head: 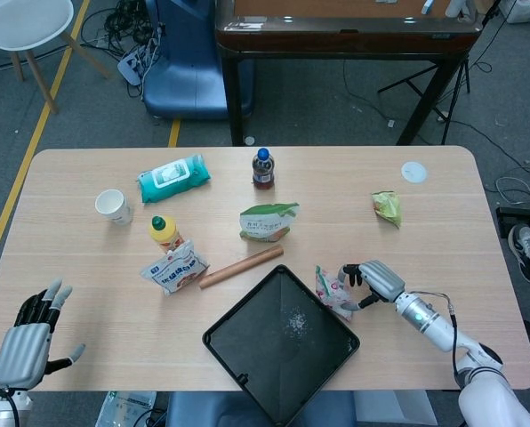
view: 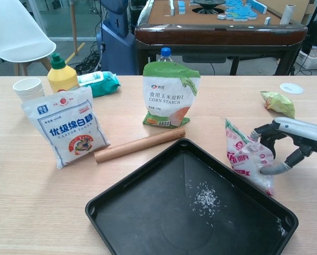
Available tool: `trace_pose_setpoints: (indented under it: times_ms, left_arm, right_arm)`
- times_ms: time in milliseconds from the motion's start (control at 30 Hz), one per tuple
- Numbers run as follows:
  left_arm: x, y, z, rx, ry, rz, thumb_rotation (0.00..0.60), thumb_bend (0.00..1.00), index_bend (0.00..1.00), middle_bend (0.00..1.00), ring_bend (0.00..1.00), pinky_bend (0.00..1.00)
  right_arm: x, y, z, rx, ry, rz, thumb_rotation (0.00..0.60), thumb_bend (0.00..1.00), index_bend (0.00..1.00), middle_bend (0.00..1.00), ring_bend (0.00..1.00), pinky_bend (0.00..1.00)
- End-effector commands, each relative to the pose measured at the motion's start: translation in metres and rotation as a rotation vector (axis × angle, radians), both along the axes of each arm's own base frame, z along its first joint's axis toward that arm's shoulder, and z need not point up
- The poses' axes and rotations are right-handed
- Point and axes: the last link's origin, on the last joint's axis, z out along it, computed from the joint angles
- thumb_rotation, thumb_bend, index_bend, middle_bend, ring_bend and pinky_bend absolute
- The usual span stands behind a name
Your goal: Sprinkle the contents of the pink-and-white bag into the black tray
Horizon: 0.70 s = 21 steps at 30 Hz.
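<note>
The pink-and-white bag (head: 333,289) (view: 247,158) stands upright just off the black tray's right edge, its base on or near the table. My right hand (head: 373,280) (view: 288,144) grips it from the right, fingers curled around its side. The black tray (head: 247,342) (view: 148,223) lies in front of me with a small patch of white grains (head: 294,318) (view: 205,198) near its middle. My left hand (head: 27,338) hovers over the near left corner of the table, fingers spread, holding nothing; the chest view does not show it.
A wooden rolling pin (view: 140,144) lies against the tray's far-left edge. Behind it stand a corn starch pouch (view: 169,94), a white sugar bag (view: 66,125), a yellow bottle (view: 61,74), a paper cup (view: 27,87), wipes (head: 172,176) and a dark bottle (head: 263,168). A green bag (view: 278,102) lies at right.
</note>
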Motion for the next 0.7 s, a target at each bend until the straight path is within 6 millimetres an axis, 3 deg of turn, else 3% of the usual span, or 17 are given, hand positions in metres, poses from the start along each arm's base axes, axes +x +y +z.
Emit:
trace_pose_setpoints:
  times_ms: [33, 333, 533, 700]
  left_arm:
    - [0.0002, -0.0001, 0.0003, 0.001, 0.001, -0.001, 0.600, 0.18, 0.08, 0.01, 0.00, 0.03]
    - [0.0012, -0.0006, 0.0002, -0.001, 0.003, -0.003, 0.600, 0.18, 0.08, 0.01, 0.00, 0.03]
    - [0.0012, -0.0004, -0.0005, -0.003, 0.001, -0.004, 0.600, 0.18, 0.08, 0.01, 0.00, 0.03]
    - [0.0005, -0.0006, -0.0005, -0.002, 0.000, -0.003, 0.600, 0.18, 0.08, 0.01, 0.00, 0.03]
  right_arm:
    - [-0.0012, 0.0016, 0.0005, 0.000, 0.003, 0.002, 0.600, 0.29, 0.59, 0.53, 0.47, 0.45]
    - [-0.0046, 0.0057, 0.0037, -0.013, 0.015, 0.013, 0.600, 0.22, 0.56, 0.50, 0.42, 0.38]
    - [-0.0052, 0.0072, 0.0050, -0.015, 0.031, 0.030, 0.600, 0.10, 0.45, 0.44, 0.35, 0.28]
    - [-0.0050, 0.0083, 0.0045, -0.014, 0.032, 0.032, 0.600, 0.05, 0.40, 0.39, 0.27, 0.21]
